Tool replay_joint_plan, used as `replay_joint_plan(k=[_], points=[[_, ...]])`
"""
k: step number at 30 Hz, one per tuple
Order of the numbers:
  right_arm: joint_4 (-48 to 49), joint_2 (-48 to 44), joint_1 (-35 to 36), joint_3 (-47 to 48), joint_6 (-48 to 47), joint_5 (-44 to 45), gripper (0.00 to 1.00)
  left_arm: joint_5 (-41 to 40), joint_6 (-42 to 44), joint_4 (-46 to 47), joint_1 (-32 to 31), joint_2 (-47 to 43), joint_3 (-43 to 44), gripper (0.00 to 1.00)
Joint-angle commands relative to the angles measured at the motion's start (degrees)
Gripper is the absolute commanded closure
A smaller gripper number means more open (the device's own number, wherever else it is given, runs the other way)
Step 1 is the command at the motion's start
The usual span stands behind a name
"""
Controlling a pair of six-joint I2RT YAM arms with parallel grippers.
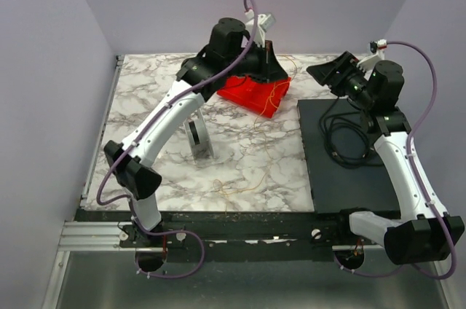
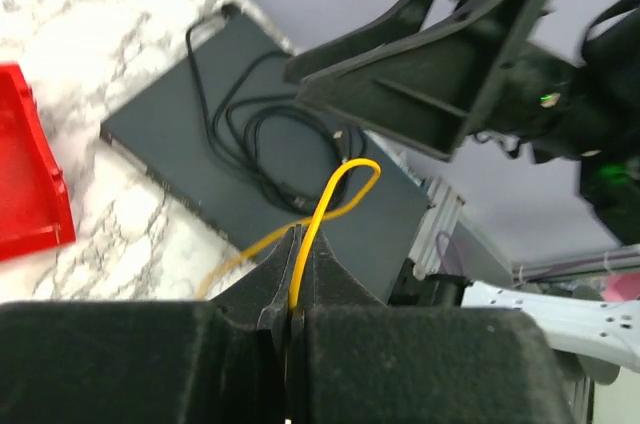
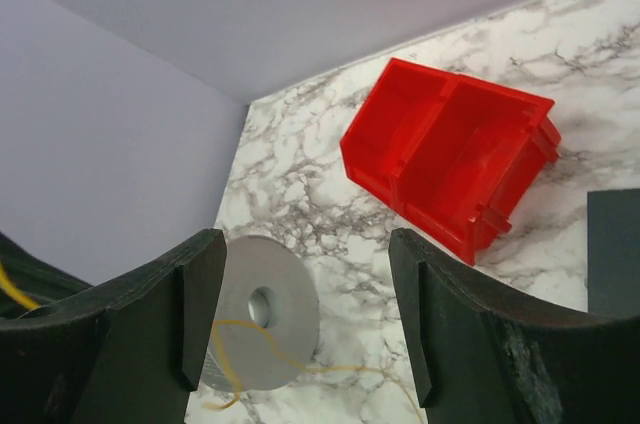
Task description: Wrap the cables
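The cable is a very thin yellow-orange wire (image 1: 256, 128) that trails from the red bin across the marble to the table's front. My left gripper (image 1: 270, 54), raised over the bin's far side, is shut on this wire. In the left wrist view the jaws (image 2: 296, 249) pinch it and a yellow loop (image 2: 345, 182) rises from them. My right gripper (image 1: 329, 73) is open and empty, held above the black mat's far left corner. In the right wrist view (image 3: 305, 294) its fingers frame a grey spool (image 3: 262, 312), with a strand of wire (image 3: 262, 342) in front of the spool.
The grey spool (image 1: 198, 138) stands on its edge mid-table, left of the wire. The red bin (image 1: 255, 92) sits at the back centre. A black mat (image 1: 349, 156) on the right carries a coiled thicker black cord (image 1: 342, 134). Walls close off the back and sides.
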Motion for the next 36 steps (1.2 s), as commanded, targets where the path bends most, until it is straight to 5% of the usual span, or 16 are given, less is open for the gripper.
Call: replay_joint_plan(k=[1, 3, 7, 10, 17, 25, 36], points=[[-5.81, -1.56, -0.03, -1.39, -2.98, 3.23, 0.26, -1.53, 3.48, -5.01, -2.59, 4.94, 1.57, 1.00], [-7.00, -2.23, 0.31, -2.78, -3.56, 2.69, 0.25, -2.60, 4.06, -6.32, -2.79, 7.07, 1.66, 0.93], [-9.55, -4.18, 4.69, -6.24, -5.42, 4.29, 0.24, -5.52, 5.07, -7.31, -2.77, 7.41, 1.48, 0.25], [-11.67, -5.54, 11.14, -8.71, -6.82, 8.27, 0.24, -8.59, 5.83, -7.78, -2.64, 4.85, 0.77, 0.06], [-13.72, -8.36, 27.68, -14.12, -7.75, 16.30, 0.28, -15.95, 3.05, -6.91, 0.14, -9.97, -10.32, 0.04], [-8.62, 0.69, 60.74, -20.80, -6.03, 33.47, 0.37, -30.01, -3.23, -9.13, 5.76, -31.68, -29.33, 0.11], [-3.81, 26.45, 73.03, -10.38, -7.74, 45.73, 0.42, -30.96, -5.77, -10.67, 14.53, -44.67, -42.84, 0.13]])
